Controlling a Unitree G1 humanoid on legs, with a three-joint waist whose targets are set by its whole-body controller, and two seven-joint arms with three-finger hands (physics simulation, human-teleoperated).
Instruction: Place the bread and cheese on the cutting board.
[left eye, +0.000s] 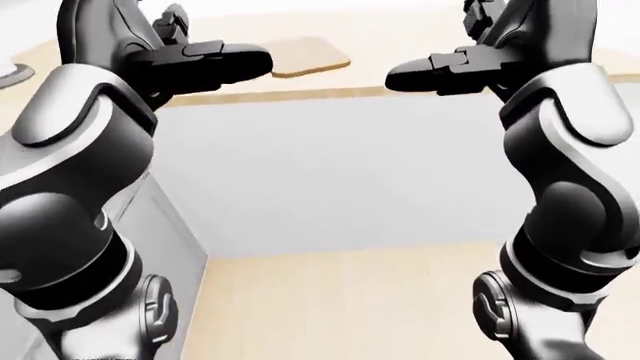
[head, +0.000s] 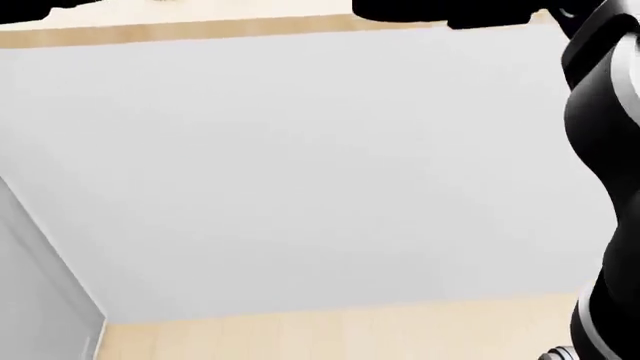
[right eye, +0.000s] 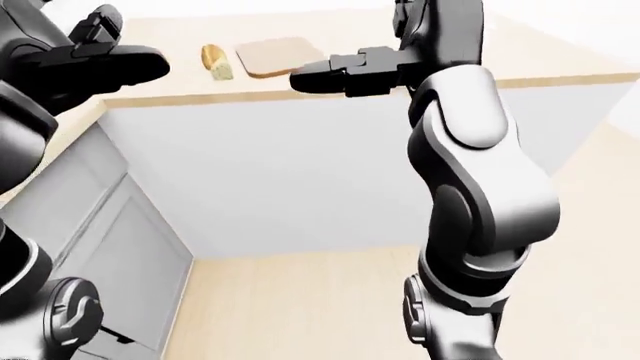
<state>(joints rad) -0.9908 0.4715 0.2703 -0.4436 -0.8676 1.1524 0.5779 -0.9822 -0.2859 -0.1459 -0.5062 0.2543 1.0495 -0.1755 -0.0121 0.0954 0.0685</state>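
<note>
Both robot arms raised high, hands open and empty.

The left robot hand sits at the top left of the left-eye view, its dark fingers spread and one finger pointing inward. The right robot hand mirrors it at the top right, fingers apart, one pointing toward the left. The two hands are well apart. Grey-and-black forearms bend down from each wrist to rounded elbows and shoulder joints at the lower corners.
</note>
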